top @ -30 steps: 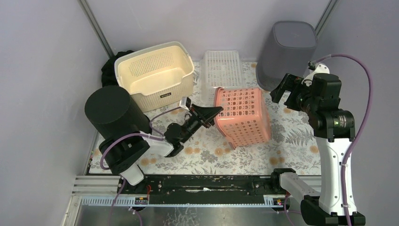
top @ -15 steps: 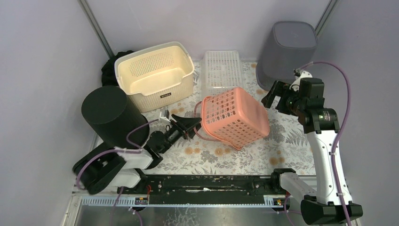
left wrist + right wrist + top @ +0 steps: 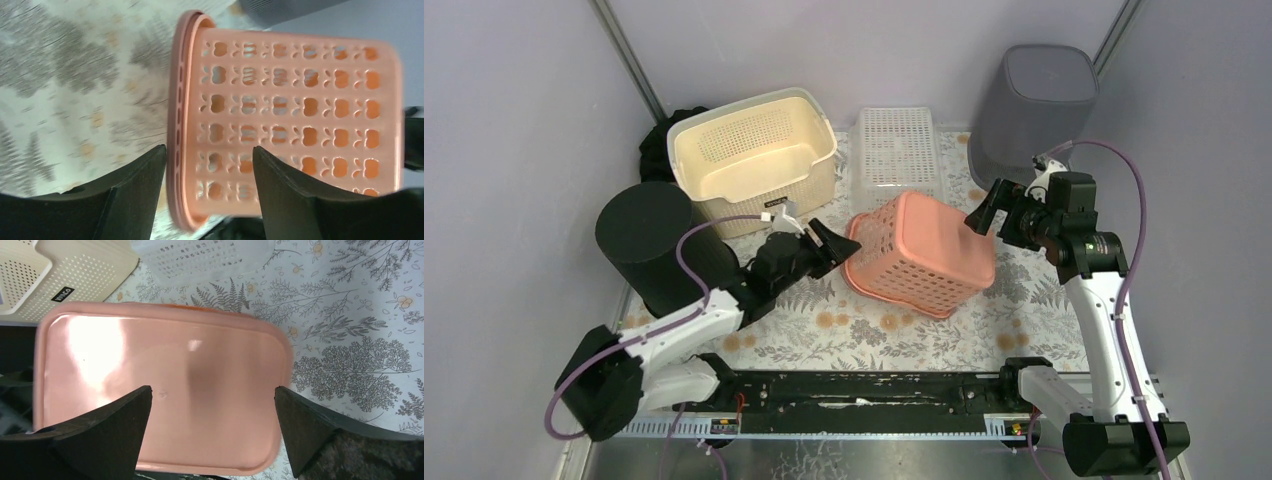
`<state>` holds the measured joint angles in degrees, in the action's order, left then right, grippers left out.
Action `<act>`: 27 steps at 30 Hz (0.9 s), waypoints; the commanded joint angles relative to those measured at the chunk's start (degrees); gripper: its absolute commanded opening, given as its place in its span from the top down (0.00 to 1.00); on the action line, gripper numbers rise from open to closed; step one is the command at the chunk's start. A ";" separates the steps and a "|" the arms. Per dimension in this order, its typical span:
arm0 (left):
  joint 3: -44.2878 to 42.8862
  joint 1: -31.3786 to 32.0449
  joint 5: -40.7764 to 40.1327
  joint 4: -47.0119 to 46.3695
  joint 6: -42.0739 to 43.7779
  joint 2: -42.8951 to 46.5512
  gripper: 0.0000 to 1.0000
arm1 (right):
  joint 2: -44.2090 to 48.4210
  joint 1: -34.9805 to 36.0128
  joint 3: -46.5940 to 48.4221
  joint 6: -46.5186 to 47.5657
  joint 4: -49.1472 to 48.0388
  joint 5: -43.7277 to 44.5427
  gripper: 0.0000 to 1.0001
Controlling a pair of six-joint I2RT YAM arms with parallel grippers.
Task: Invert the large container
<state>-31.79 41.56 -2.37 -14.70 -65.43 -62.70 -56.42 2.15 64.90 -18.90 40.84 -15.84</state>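
Note:
The large container is a pink perforated basket [image 3: 924, 250] on the floral mat. It lies almost bottom-up, its solid base facing up and right, and its left rim seems slightly raised. My left gripper [image 3: 839, 240] is open at the basket's left rim. In the left wrist view the rim [image 3: 177, 125] passes between the parted fingers [image 3: 207, 148] without being clamped. My right gripper [image 3: 986, 207] is open and hovers at the basket's far right edge. In the right wrist view its fingers [image 3: 212, 388] straddle the smooth pink base [image 3: 160, 390] from above.
A cream basket [image 3: 754, 160] stands upright at the back left. A white perforated tray [image 3: 896, 150] lies behind the pink basket. A grey bin [image 3: 1034, 110] is at the back right, and a black cylinder [image 3: 649, 245] at the left beside the left arm.
The pink basket has rolled from lying on its side to nearly bottom-up. The left gripper stayed at its left rim as the left arm moved. The right gripper moved left and down over its base.

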 commanded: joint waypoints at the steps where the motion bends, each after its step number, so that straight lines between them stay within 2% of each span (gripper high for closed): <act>1: -0.75 0.15 2.04 10.20 6.97 -6.95 0.30 | 0.70 0.31 -0.44 0.03 -2.44 -2.07 0.01; 7: -0.24 3.30 -0.82 7.96 7.09 -13.53 0.30 | 1.51 0.29 -0.63 0.70 -1.17 -2.16 0.01; 13: -6.93 7.89 -1.59 6.70 7.75 -21.22 0.31 | 4.21 0.28 -0.60 1.55 2.02 -3.83 0.01; 18: -16.49 10.60 -1.39 6.93 8.99 -28.40 0.31 | 5.79 0.23 2.66 2.95 6.31 -1.73 0.00; 22: -27.97 11.61 -0.82 9.73 12.32 -36.63 0.32 | 6.47 0.24 3.71 3.25 7.77 -0.61 0.01; 27: -42.84 13.82 -0.99 14.25 14.71 -46.31 0.32 | 7.34 0.22 1.09 2.92 7.84 5.30 0.01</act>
<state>-66.04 53.69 -2.83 -3.31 -54.28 -103.98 -50.06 2.15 66.19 -16.75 48.18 -15.62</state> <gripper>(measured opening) 0.679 0.993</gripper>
